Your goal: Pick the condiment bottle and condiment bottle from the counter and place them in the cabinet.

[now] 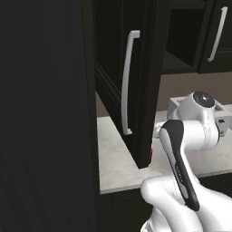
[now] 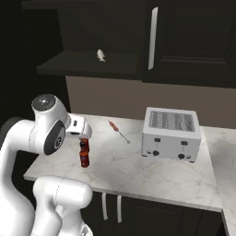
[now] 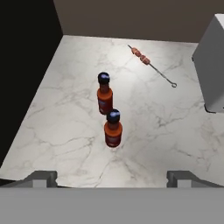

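We hover over two small red condiment bottles with dark round caps, nearer [image 3: 113, 129] and farther [image 3: 104, 95], upright on the white marble counter [image 3: 65, 131]. Both stand ahead of our spread, empty fingertips [image 3: 41, 178]. Probably light, rigid, slick; grip the straight body below the neck.

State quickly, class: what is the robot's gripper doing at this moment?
Gripper: open and empty, above the two red bottles on the counter.
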### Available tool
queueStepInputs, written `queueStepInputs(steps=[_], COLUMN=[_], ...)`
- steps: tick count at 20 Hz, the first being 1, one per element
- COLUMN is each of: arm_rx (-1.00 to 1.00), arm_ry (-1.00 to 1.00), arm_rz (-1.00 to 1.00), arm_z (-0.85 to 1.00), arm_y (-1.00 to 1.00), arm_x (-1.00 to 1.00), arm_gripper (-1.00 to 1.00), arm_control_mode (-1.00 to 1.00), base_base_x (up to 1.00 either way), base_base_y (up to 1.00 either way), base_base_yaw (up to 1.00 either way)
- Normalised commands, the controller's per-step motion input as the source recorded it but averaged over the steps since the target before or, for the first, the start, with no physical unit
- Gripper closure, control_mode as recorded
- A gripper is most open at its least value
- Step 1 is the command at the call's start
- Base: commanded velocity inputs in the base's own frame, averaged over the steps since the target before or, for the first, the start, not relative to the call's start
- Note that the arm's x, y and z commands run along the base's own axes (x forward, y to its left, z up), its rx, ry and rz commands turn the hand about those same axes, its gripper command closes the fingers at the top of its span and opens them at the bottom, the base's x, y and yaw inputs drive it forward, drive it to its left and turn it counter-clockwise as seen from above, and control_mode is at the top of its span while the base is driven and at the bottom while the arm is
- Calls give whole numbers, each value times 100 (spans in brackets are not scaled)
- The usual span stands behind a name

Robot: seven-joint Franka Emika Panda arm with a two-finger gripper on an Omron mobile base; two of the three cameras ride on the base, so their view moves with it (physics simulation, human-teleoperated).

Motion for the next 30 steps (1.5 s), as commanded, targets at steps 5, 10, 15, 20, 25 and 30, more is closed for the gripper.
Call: queueStepInputs(steps=[5,10,15,20,25,30], arm_rx=[0,0,0,0,0,0], arm_ry=[0,0,0,0,-4,-9], arm_rz=[0,0,0,0,0,0], arm_z=[-15,-24,-31,-27,-24,-26], arm_y=[0,0,0,0,2,5], arm_x=[2,7,9,10,9,12], arm_gripper=[-100,-100,-100,-100,-100,-100], arm_control_mode=[-100,-100,-100,-100,-100,-100], base_base_x=[0,0,0,0,0,0], base_base_y=[0,0,0,0,0,0], base_base_yaw=[0,0,0,0,0,0])
